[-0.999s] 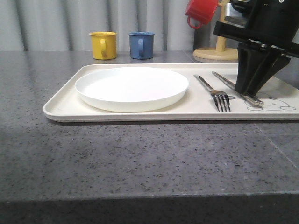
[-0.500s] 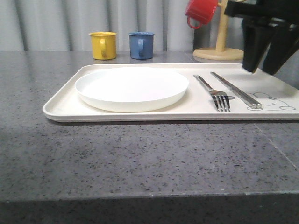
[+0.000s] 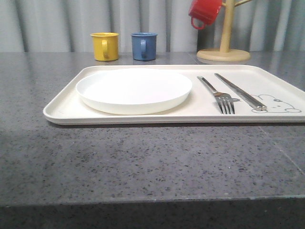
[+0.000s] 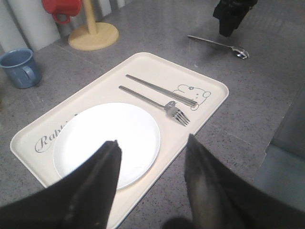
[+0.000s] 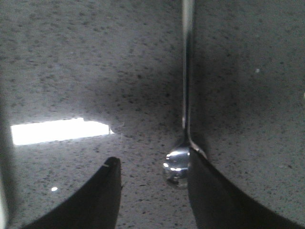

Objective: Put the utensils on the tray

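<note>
1. Three items lay on the tray (image 3: 62,110): plate (image 3: 134,89), fork (image 3: 217,93), chopsticks (image 3: 239,91), the last two side by side.
2. Spoon (image 4: 220,45) lay on the grey desk (image 3: 143,157), off the tray.
3. Right claw (image 5: 152,191) stood spread over the spoon's bowl, gripping nothing.
4. Left claw (image 4: 151,162) stood spread above the plate, empty.

A cream tray (image 3: 62,110) printed with grey script and a line-drawn rabbit is seen on a speckled dark grey table (image 3: 143,167). A white plate (image 3: 134,89), silver fork (image 3: 217,94), chopsticks (image 3: 239,91) and spoon (image 4: 220,46) are shown. Yellow (image 3: 105,46), blue (image 3: 144,46) and red (image 3: 205,13) mugs are seen far back.
</note>
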You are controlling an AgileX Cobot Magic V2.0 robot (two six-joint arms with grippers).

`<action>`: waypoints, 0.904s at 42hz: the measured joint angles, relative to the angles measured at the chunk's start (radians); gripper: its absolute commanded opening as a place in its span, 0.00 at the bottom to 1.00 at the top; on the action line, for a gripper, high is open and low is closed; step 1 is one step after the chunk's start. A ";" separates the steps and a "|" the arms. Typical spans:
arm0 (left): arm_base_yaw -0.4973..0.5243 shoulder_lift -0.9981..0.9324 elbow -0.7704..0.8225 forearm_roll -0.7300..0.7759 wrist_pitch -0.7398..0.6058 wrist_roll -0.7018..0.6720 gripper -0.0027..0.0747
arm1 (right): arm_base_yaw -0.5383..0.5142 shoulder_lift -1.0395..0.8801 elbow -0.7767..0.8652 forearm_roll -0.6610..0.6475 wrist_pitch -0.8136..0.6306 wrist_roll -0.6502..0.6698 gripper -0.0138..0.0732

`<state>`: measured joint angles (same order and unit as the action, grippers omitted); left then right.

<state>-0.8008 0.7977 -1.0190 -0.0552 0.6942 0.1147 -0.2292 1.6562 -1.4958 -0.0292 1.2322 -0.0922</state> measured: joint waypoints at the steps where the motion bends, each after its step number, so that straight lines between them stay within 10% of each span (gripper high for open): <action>1: 0.000 0.000 0.000 0.000 0.000 0.000 0.44 | -0.009 0.005 0.000 0.000 0.000 -0.005 0.58; 20: 0.000 0.000 0.000 0.000 0.000 0.000 0.44 | -0.045 0.154 0.000 0.006 -0.111 -0.038 0.56; 38: 0.000 0.000 0.000 0.000 0.000 0.000 0.44 | -0.048 0.179 0.000 0.006 -0.113 -0.040 0.19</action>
<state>-0.8008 0.7977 -1.0190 -0.0552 0.6942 0.1147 -0.2777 1.8355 -1.4962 -0.0235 1.1189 -0.1321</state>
